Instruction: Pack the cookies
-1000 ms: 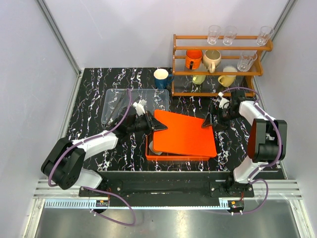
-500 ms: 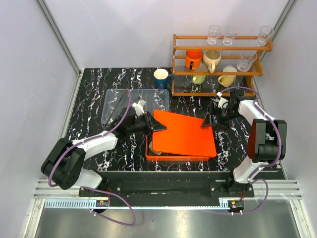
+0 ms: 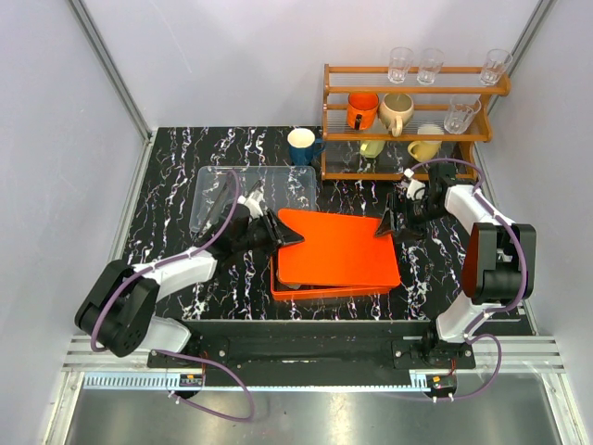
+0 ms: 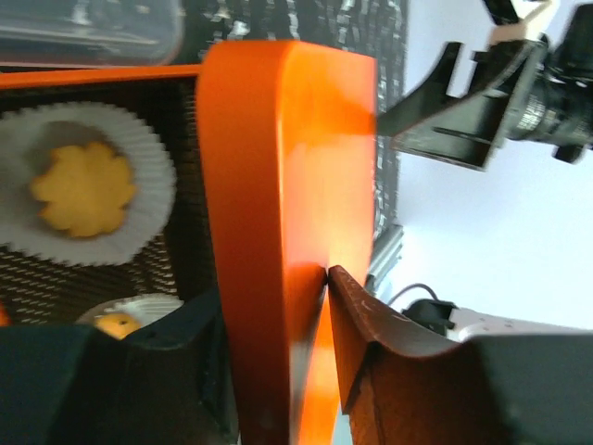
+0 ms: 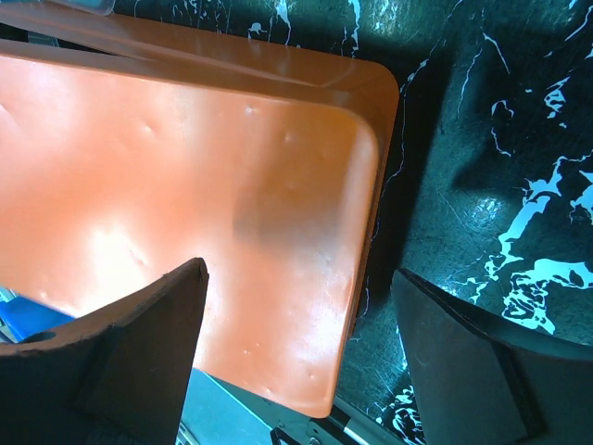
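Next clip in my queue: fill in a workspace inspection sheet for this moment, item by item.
Surface: black white-veined marble tabletop, no damage seen.
Job's things: yellow flower-shaped cookie in a white pleated paper liner inside the orange plastic box; flat orange lid over the box, left edge not seated.
Clutter: clear plastic tray, blue mug, wooden rack of mugs and glasses, all at the back.
Tools: left tool straddles the lid's left edge, grip unclear; right tool open by its far right corner.
Cables: purple cables loop along both arms, off the lid.
Surroundings: grey walls, aluminium frame; nothing else seen.
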Tool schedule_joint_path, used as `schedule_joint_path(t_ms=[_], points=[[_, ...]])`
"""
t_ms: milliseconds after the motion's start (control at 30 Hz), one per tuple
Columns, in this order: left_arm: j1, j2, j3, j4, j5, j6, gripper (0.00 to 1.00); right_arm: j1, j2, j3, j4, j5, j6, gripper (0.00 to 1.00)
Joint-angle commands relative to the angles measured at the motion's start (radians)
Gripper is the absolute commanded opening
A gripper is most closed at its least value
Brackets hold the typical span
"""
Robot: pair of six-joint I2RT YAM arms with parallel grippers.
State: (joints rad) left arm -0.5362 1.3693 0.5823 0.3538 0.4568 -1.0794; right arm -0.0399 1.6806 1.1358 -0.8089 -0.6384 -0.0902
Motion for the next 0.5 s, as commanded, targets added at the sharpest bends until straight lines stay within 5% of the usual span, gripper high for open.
schedule_joint_path(t_ms=[0, 467], points=[[0.018, -0.001, -0.016, -0.018, -0.116, 0.056, 0.43, 0.011, -0.015, 0.032, 0.008, -0.007, -0.014, 0.88], [0.022, -0.007, -0.015, -0.042, -0.141, 0.085, 0.58, 0.023, 0.001, 0.033, 0.025, 0.009, -0.014, 0.88]])
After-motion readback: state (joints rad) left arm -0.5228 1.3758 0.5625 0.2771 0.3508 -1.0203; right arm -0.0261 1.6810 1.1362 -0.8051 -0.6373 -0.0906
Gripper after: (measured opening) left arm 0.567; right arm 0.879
